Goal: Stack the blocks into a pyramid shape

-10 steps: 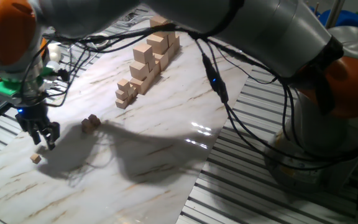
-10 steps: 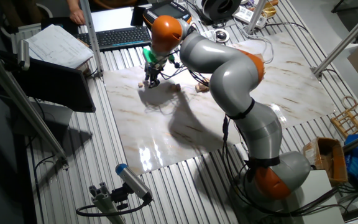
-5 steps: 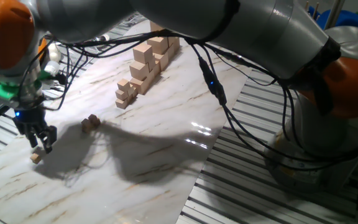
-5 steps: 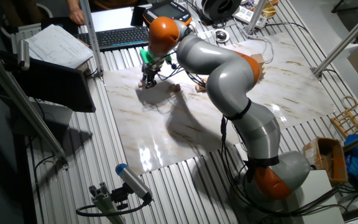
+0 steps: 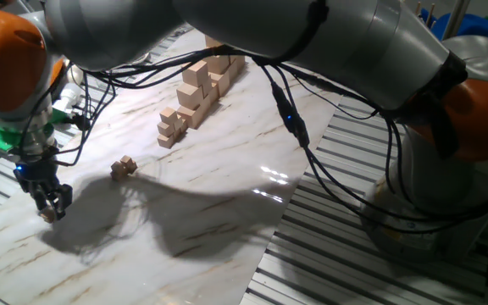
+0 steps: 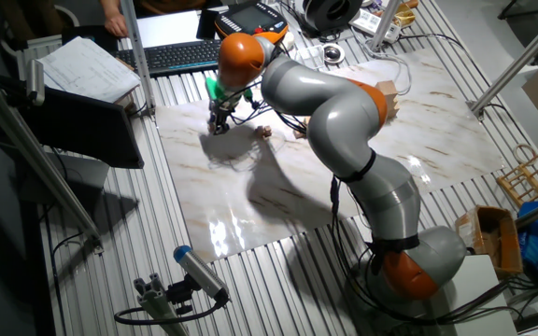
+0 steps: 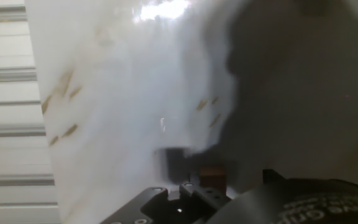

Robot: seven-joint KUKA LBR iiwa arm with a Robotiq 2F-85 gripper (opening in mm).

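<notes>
My gripper is down at the near-left corner of the marble board, fingers spread about as wide as before. One tiny tan block sits right at its fingertips, mostly covered by them. In the blurred hand view a small brownish block shows low and central, just ahead of the hand. Two more tiny blocks lie together to the right, apart from the gripper. In the other fixed view the gripper is at the board's far-left corner, with those blocks beside it.
A stepped row of much bigger pale wooden cubes runs along the far part of the board. Black cables hang from the arm over the board. A keyboard and papers lie beyond the far edge. Ribbed metal table surrounds the board.
The gripper has moved left and down toward the lone tiny block and now stands over it, so its fingers cover most of the block. The other blocks have not moved.
</notes>
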